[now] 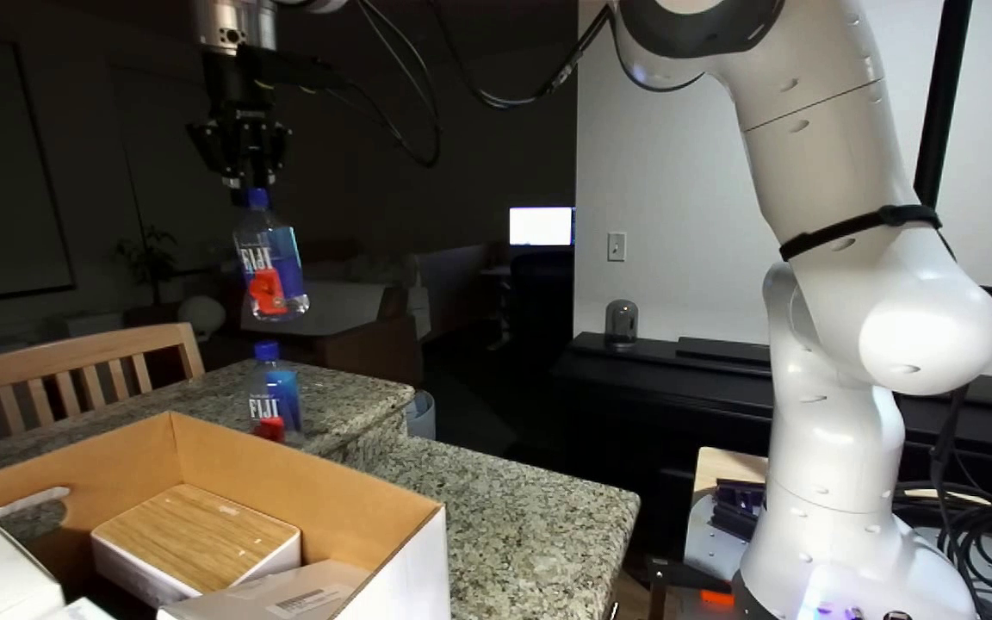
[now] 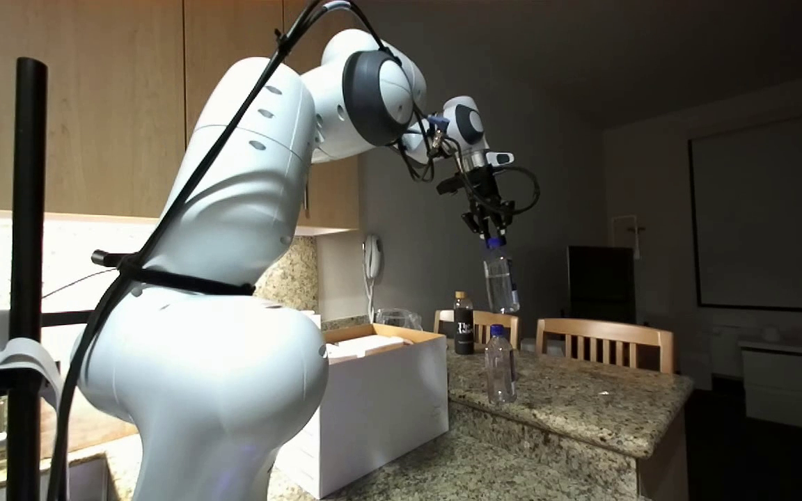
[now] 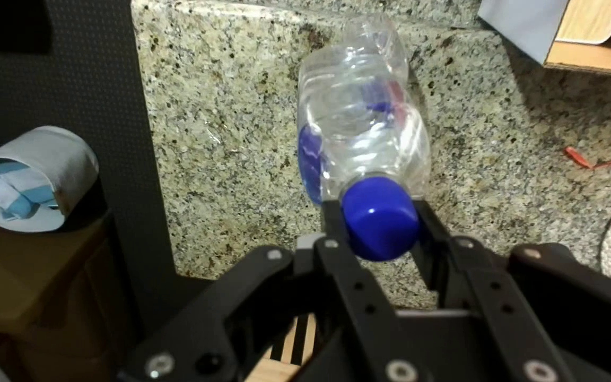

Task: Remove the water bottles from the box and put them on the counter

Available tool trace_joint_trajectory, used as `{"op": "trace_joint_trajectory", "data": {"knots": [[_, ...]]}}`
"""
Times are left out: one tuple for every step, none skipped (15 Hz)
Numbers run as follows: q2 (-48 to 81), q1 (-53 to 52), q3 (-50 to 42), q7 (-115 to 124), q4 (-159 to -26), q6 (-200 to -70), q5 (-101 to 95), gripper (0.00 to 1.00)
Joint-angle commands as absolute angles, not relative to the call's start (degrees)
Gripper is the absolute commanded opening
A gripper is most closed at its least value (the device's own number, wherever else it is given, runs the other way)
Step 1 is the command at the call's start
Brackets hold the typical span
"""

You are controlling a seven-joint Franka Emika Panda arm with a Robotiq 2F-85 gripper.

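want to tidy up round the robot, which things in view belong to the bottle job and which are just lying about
Belong to the job: gripper, held water bottle, standing water bottle, box, counter

Just lying about: dark bottle, chairs, bin, clear dome

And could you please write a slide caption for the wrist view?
The gripper holds a water bottle by its blue cap above the granite counter, part of the box at upper right.

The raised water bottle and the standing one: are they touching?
Apart: both exterior views show a gap, background visible, between the raised water bottle and the standing bottle below.
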State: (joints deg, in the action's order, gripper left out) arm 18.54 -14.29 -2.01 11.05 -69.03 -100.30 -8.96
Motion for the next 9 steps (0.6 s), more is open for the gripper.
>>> {"op": "trace_joint_trajectory", "data": {"knots": [[21.4,-11.56,-2.81,10.71,-64.25,-99.31,-5.17,0.15],[22.07,-10.97,-3.1,11.05,-63.7,-99.29,-4.42,0.15],[23.01,-10.14,-3.39,10.95,-62.88,-99.56,-3.51,0.15],[23.71,-9.62,-3.61,11.13,-62.34,-99.79,-2.99,0.15],[24.55,-8.84,-3.76,11.14,-61.97,-100.23,-2.0,0.15],[25.41,-8.36,-3.95,11.29,-61.17,-99.97,-1.55,0.15],[25.87,-7.82,-4.06,11.44,-61.43,-100.65,-0.87,0.15],[26.9,-7.18,-4.08,11.32,-60.51,-100.36,0.06,0.15],[27.31,-6.67,-4.09,11.39,-60.95,-101.04,0.75,0.15]]}}
